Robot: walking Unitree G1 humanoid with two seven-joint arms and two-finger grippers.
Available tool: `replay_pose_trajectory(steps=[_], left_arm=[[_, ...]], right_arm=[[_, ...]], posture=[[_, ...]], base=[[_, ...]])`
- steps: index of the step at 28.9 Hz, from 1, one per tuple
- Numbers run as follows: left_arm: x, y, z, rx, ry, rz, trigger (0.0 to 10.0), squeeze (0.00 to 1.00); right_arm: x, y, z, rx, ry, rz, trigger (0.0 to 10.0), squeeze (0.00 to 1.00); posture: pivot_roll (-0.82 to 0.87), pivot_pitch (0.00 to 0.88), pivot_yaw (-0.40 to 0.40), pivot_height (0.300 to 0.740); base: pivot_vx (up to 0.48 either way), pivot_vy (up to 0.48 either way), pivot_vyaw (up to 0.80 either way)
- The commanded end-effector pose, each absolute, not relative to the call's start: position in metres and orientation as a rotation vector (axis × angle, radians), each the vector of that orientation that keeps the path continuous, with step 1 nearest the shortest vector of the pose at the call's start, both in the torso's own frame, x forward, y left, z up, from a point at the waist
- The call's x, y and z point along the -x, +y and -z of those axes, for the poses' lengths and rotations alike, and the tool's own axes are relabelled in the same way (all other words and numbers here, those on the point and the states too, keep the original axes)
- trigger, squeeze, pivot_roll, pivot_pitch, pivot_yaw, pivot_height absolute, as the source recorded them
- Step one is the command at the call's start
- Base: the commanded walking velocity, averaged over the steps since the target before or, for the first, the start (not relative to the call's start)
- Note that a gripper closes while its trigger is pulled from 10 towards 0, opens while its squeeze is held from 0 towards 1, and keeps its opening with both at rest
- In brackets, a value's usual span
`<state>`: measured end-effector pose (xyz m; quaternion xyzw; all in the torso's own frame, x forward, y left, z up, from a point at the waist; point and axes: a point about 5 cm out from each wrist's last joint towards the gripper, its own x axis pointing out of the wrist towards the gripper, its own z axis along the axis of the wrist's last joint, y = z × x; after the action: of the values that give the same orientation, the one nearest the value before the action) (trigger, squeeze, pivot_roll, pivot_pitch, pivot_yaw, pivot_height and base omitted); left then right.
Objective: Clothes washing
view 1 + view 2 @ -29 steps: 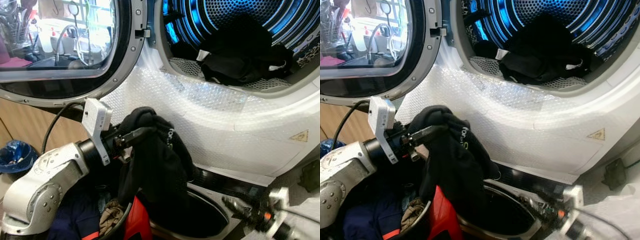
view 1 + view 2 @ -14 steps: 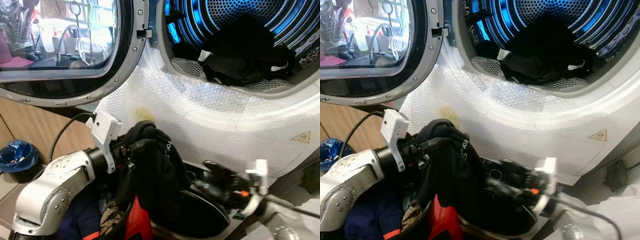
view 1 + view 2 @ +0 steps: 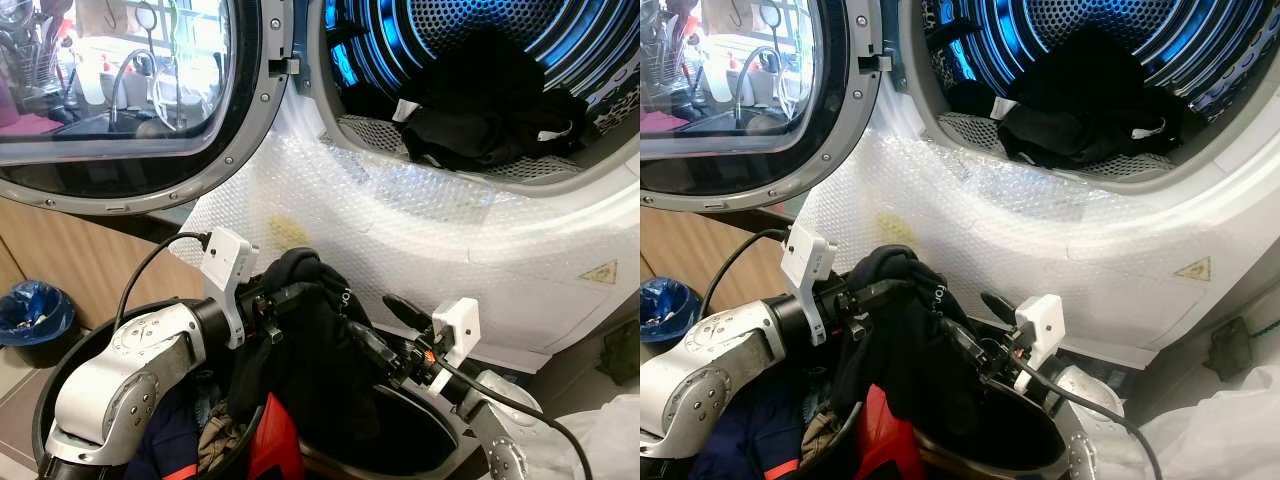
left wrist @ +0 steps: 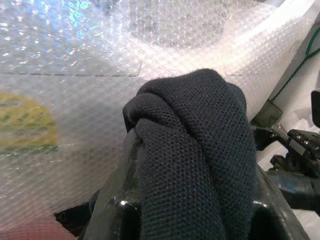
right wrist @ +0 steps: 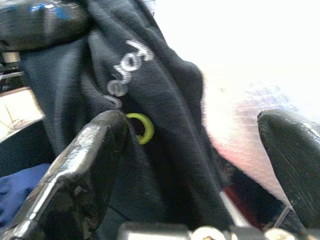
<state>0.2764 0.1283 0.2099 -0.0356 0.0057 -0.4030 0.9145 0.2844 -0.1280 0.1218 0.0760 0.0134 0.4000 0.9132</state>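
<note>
A black knit garment (image 3: 312, 345) with white lettering hangs over the laundry basket (image 3: 445, 425), below the washer's open drum (image 3: 470, 40). My left gripper (image 3: 288, 296) is shut on the garment's bunched top, which bulges between its fingers (image 4: 116, 202) in the left wrist view. My right gripper (image 3: 380, 325) reaches in from the right and stands open, its fingers (image 5: 95, 150) on either side of the hanging cloth (image 5: 150, 100). More dark clothes (image 3: 490, 110) lie inside the drum.
The round glass door (image 3: 130, 90) hangs open at the left. Bubble wrap (image 3: 420, 230) covers the machine's front below the opening. A red item (image 3: 272, 448) and other clothes lie in the basket. A blue bin (image 3: 35, 315) stands at far left on the floor.
My right arm has risen from the lower right and swung left up to the garment. My left gripper has carried the garment a little to the right and lower.
</note>
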Motion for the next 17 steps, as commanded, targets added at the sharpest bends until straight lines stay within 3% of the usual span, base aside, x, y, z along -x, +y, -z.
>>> replay_pose_trajectory(steps=[1, 9, 17], left_arm=[[-0.278, 0.124, -0.220, 0.058, -0.038, 0.845, 0.0, 0.00], [-0.280, 0.123, -0.218, 0.057, -0.037, 0.833, 0.0, 0.00], [-0.280, 0.118, -0.218, 0.061, -0.039, 0.845, 0.0, 0.00]], right_arm=[[-0.275, -0.117, -0.122, -0.169, 0.048, -0.921, 10.0, 0.00], [-0.243, -0.093, -0.113, -0.217, 0.147, -1.207, 10.0, 0.00], [-0.253, -0.067, -0.118, -0.248, 0.108, -1.132, 10.0, 0.00]], posture=[[0.01, 0.063, -0.058, 0.740], [0.02, 0.052, -0.060, 0.740], [0.02, 0.038, -0.060, 0.740]], base=[[0.000, 0.000, 0.00], [0.000, 0.000, 0.00], [0.000, 0.000, 0.00]])
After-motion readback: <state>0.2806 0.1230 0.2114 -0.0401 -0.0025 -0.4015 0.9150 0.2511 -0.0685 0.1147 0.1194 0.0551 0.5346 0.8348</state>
